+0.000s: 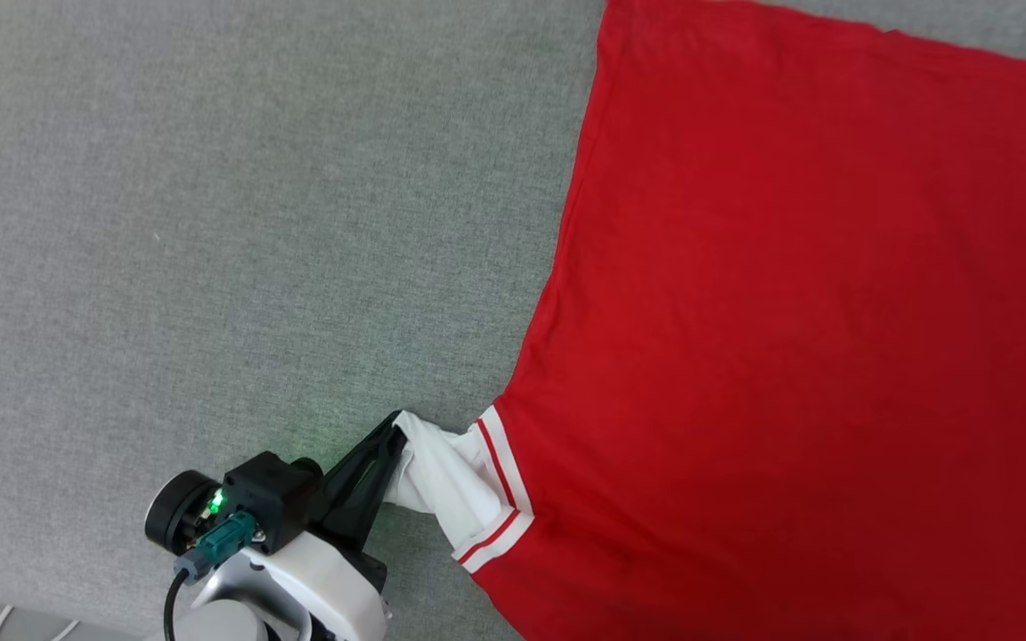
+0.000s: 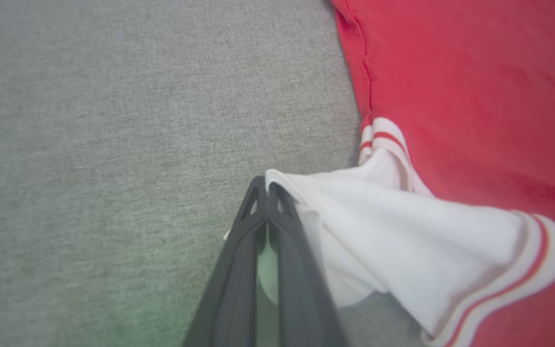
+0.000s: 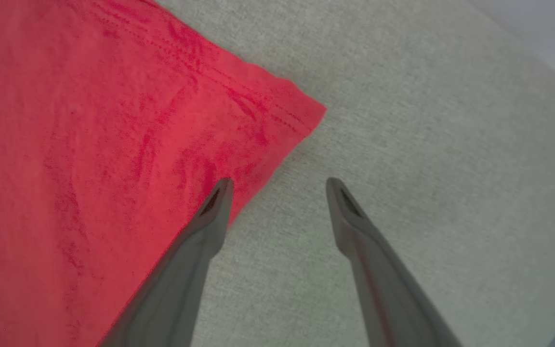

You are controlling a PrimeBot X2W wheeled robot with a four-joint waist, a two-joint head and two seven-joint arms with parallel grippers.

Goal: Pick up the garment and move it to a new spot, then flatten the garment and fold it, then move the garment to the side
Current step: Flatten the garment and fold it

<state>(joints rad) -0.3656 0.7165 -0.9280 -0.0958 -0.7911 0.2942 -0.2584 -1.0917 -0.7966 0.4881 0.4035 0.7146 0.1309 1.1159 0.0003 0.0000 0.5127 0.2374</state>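
Head view: the garment point(image 1: 789, 312) is spread on grey cloth point(image 1: 210, 223), its white sleeve point(image 1: 451, 481) pinched by the left gripper point(image 1: 397, 436). Left wrist view: the fingers point(image 2: 239, 270) are closed on it. Right wrist view: the right gripper point(image 3: 280, 182) is spread wide over a corner point(image 3: 301, 113).

head view steeply downward, wrist views low and close; all share the garment point(image 1: 789, 312), grey surface point(image 1: 210, 223)

Bright, flat, even light all round, honestly barely any shadows. A green light point(image 1: 217, 500) behind the left gripper point(image 1: 399, 420) tints the grey fabric surface point(image 1: 210, 223) right beside it. Both wrist views are pretty soft; the fingers point(image 2: 229, 289) blur near the lens, and the garment point(image 3: 65, 144) washes out pinkish.
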